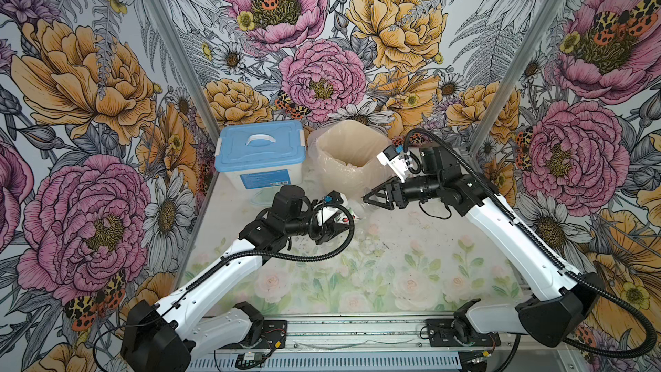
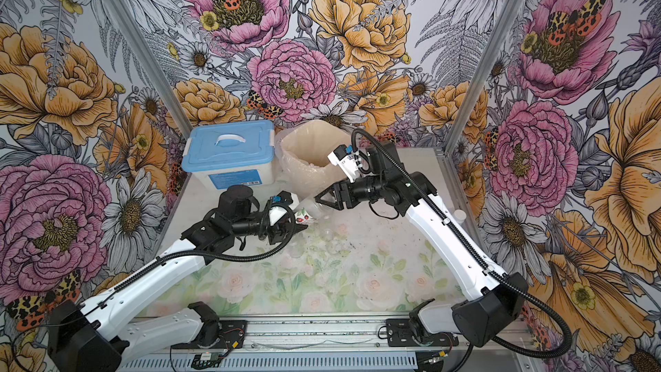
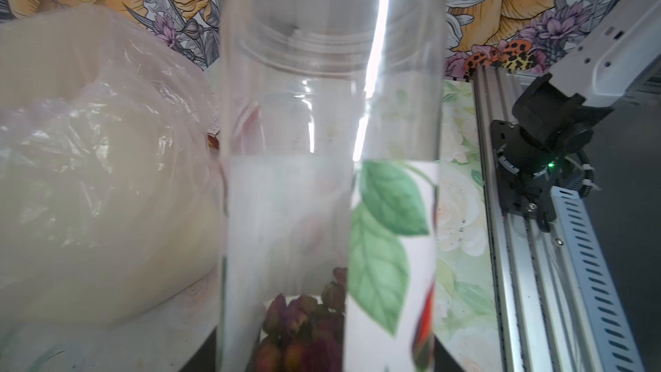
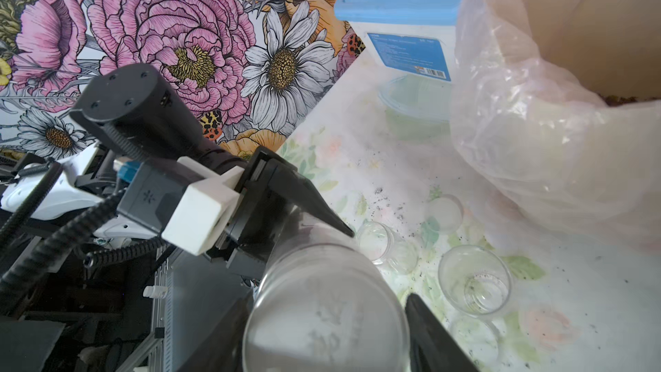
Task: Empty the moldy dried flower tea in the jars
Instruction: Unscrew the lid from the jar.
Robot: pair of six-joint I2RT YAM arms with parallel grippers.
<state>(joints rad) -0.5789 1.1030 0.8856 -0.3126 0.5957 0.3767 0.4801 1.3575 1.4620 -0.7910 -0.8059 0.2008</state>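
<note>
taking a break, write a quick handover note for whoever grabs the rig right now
Grippers: the left gripper is shut on the labelled jar, held leaning, lid end up, near the bin. The right gripper looks clamped on its lid, which is not yet off.
Things: buds sit in the labelled jar. The slim jars are open on the table among crumbs.
Done: both slim jars look empty, and dark bits lie in the bin.
Left: take the lid off, then tip the buds into the bin.
</note>
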